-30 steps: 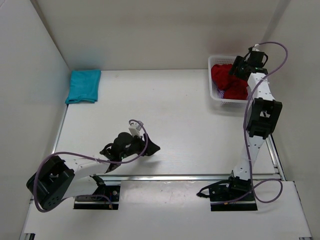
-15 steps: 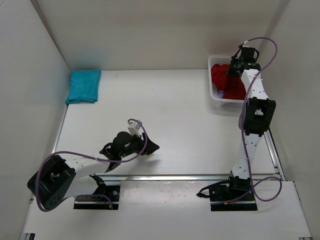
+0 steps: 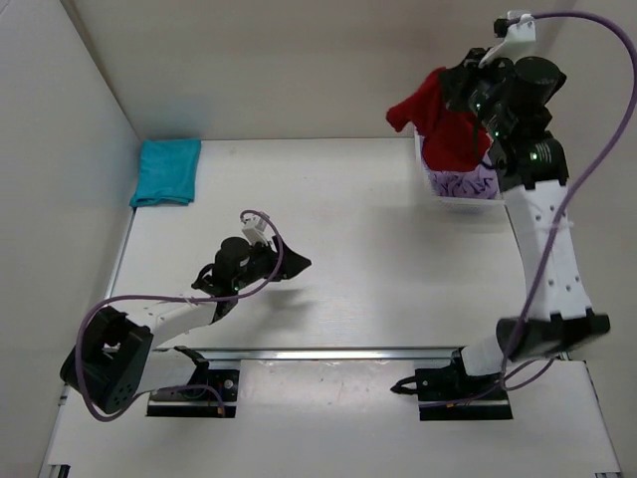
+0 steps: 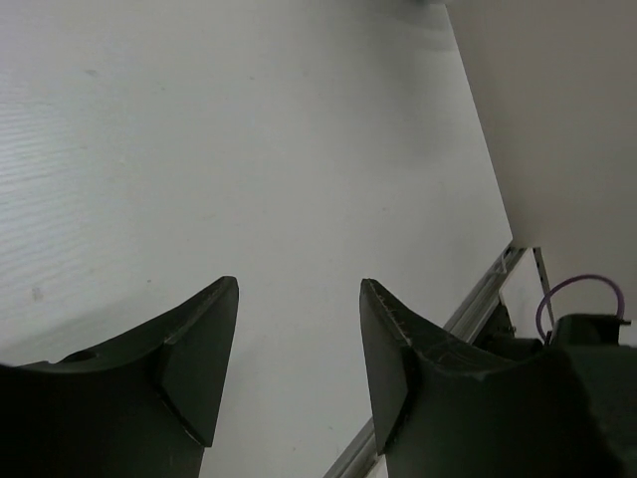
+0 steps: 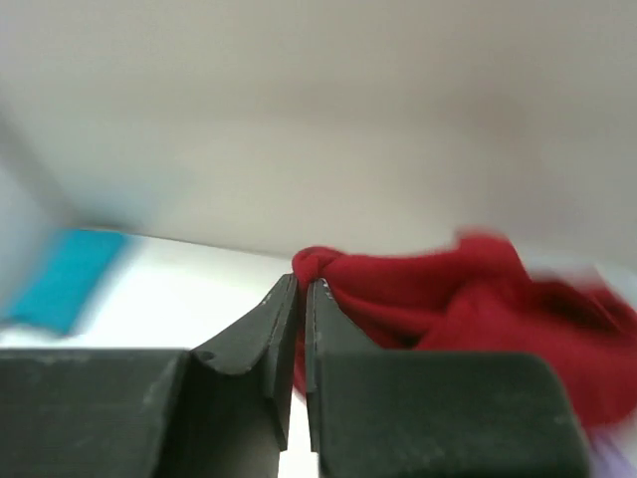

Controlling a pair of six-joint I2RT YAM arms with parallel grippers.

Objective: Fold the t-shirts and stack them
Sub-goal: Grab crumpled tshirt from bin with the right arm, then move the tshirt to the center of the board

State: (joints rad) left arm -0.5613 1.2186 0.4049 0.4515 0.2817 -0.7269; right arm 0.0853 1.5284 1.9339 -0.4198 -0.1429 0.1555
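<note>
The dark red shirt (image 3: pixel 450 127) and right arm (image 3: pixel 542 229) hide most of the basket (image 3: pixel 448 198); the teal shirt (image 5: pixel 62 279) blurs in the right wrist view.

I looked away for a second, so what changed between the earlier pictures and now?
The right gripper shut on the dark red cloth t-shirt and lifted it out of the white plastic mesh basket, uncovering the pale lilac purple t-shirt inside. The left gripper, open and empty, edged slightly farther onto the table. The folded teal t-shirt stayed at the far left corner.
</note>
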